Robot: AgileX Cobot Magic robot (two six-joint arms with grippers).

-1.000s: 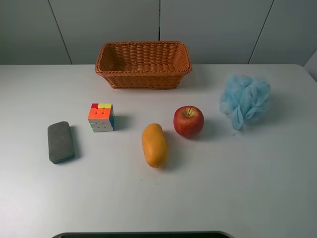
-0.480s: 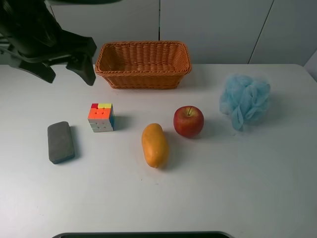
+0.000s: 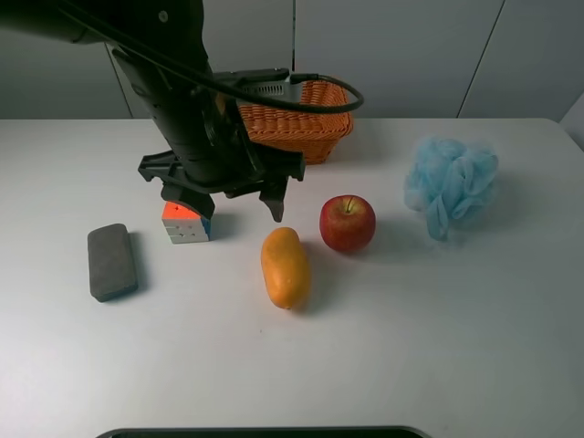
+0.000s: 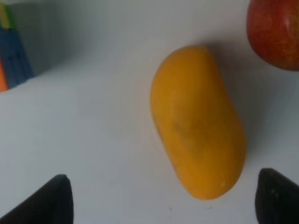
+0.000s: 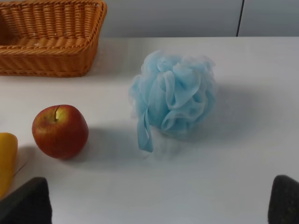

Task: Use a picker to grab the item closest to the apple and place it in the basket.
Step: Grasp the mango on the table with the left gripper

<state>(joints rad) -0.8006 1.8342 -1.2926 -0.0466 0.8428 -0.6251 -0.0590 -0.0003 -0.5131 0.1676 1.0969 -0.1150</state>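
An orange-yellow mango (image 3: 285,266) lies on the white table just left of the red apple (image 3: 348,223). It is the item nearest the apple. My left gripper (image 3: 228,199) hangs open above the table between the cube and the mango. In the left wrist view the mango (image 4: 198,121) lies between the two dark fingertips (image 4: 46,200), with the apple (image 4: 275,32) at the edge. The wicker basket (image 3: 324,128) stands at the back, its left part hidden by my left arm. My right gripper (image 5: 156,205) is open and empty, away from the apple (image 5: 60,131).
A colourful puzzle cube (image 3: 187,226) stands left of the mango, partly under my left arm. A grey block (image 3: 112,261) lies at the far left. A blue bath pouf (image 3: 452,185) sits right of the apple. The basket (image 5: 46,42) also shows in the right wrist view.
My left arm has swept in from the upper left to the middle of the table and now hangs over the cube and near the mango. The objects have not moved.
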